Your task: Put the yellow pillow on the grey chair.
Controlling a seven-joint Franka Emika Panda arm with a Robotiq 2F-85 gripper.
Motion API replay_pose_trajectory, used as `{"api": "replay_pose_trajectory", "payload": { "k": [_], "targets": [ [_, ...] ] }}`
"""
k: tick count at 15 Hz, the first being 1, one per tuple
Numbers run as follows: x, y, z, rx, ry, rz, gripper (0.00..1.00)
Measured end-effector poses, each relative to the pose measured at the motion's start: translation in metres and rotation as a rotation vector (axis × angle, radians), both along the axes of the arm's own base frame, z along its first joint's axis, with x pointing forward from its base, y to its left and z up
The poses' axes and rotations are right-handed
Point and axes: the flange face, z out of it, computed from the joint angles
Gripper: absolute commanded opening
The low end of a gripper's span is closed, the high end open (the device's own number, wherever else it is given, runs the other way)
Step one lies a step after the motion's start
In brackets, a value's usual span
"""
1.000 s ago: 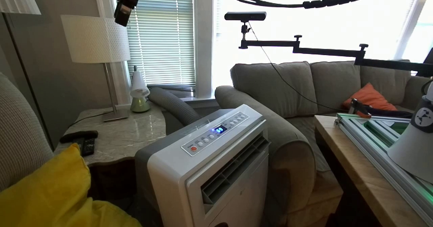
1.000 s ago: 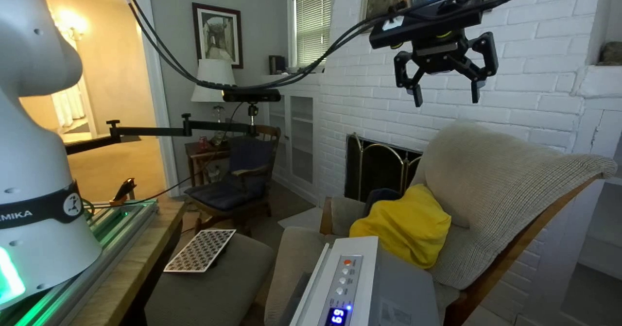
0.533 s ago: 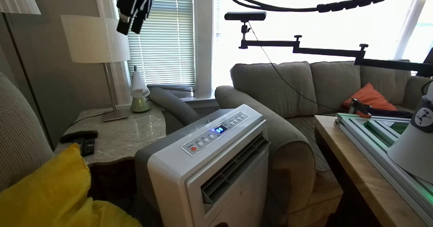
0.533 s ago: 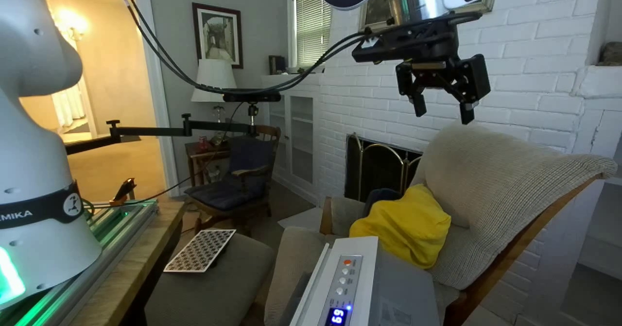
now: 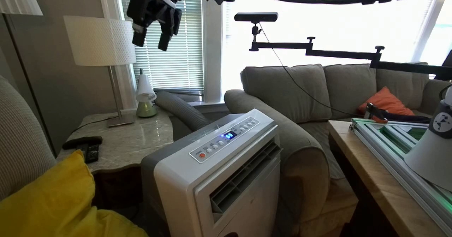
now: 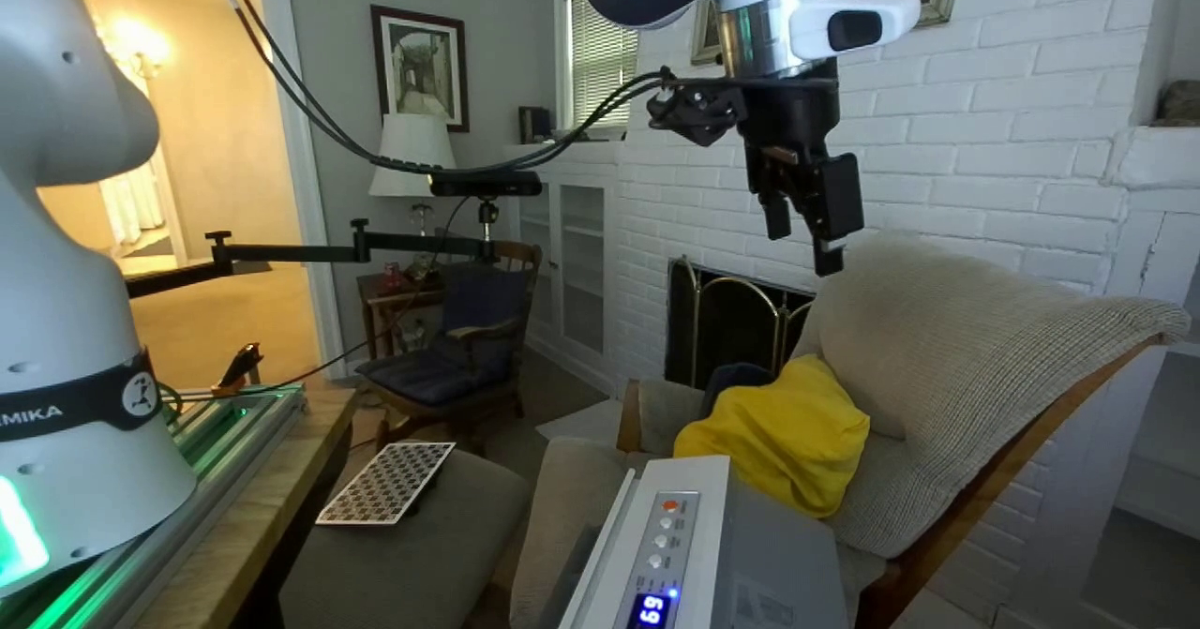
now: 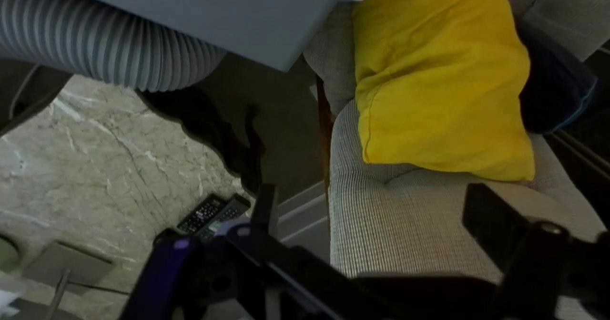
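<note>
The yellow pillow [image 6: 783,432] rests on the seat of the grey chair [image 6: 994,357], leaning by its backrest. The pillow [image 5: 53,198] and the chair's tall rounded edge [image 5: 24,134] show in part at the left of an exterior view. In the wrist view the pillow [image 7: 443,86] lies at the upper right and the chair's woven fabric [image 7: 395,229] fills the space between the fingers. My gripper [image 6: 802,240] is open and empty, high above the pillow near the top of the backrest. It also shows in an exterior view [image 5: 152,41] and the wrist view [image 7: 374,210].
A white appliance [image 5: 219,159] stands close beside the chair, with a grey hose [image 7: 105,38]. A marble-topped side table [image 5: 141,138] holds a lamp [image 5: 100,42] and remotes. A dark cloth [image 7: 553,81] lies beside the pillow. A camera arm [image 6: 375,247] extends nearby.
My gripper has come down and turned, with its fingers pointing more downward. It stays open. The pillow and chair have not moved.
</note>
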Motion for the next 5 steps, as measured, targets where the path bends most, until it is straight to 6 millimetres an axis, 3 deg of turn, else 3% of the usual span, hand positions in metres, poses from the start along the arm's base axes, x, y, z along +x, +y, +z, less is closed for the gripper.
{"api": "replay_pose_trajectory", "payload": {
  "k": [5],
  "targets": [
    [-0.0077,0.0098,0.0029,0.029,0.067,0.028,1.00]
  ]
}}
